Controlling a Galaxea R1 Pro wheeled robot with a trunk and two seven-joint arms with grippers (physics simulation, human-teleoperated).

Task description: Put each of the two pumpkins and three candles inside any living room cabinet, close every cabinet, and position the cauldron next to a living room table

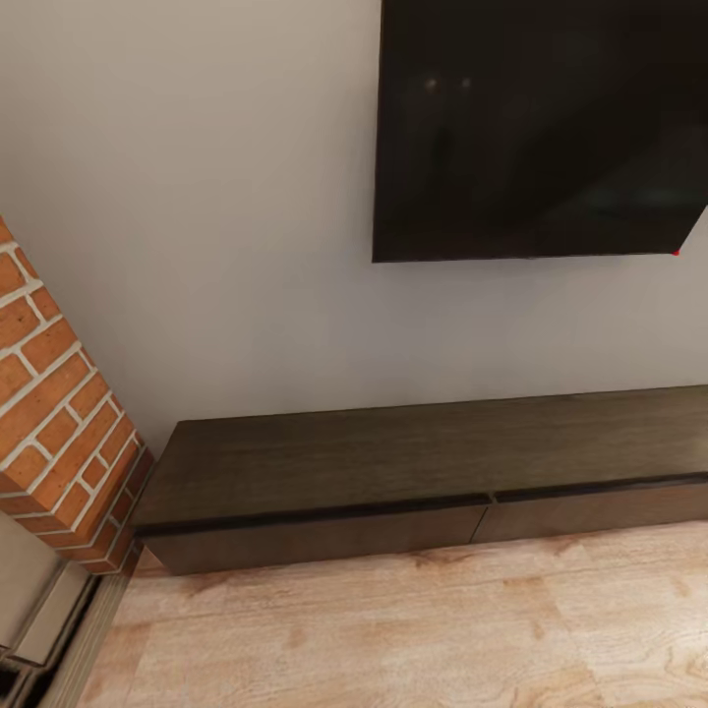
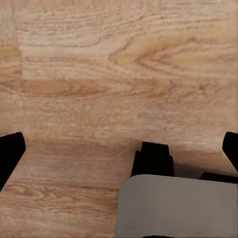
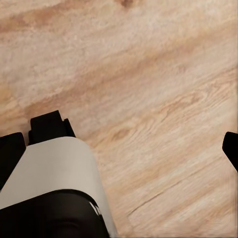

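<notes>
From the head camera I am looking down at the long, low dark-brown wooden cabinet [image 1: 393, 472], which stands against the pale grey wall [image 1: 197, 246] and runs out of the picture on the right. Its flat, handleless drawer fronts sit flush under the dark top, with one vertical seam between two of them, so every front I can see is closed. The top of the cabinet is bare. Above its right part hangs a large black flat screen [image 1: 541, 128] on the wall, with a tiny red dot at its lower right corner. To the left of the cabinet, just beside its end, rises a red-brick column with pale mortar lines [image 1: 59, 423]. The light, grained wooden plank floor [image 1: 393, 619] lies in front of the cabinet.

Both wrist cameras look down at that same wooden floor. In the left wrist view the left jaws [image 2: 119, 148] are spread wide, their black fingertips [image 2: 10, 153] at the opposite edges of the picture, with nothing between them. In the right wrist view the right jaws [image 3: 119, 148] are likewise released and empty, over bare planks.
</notes>
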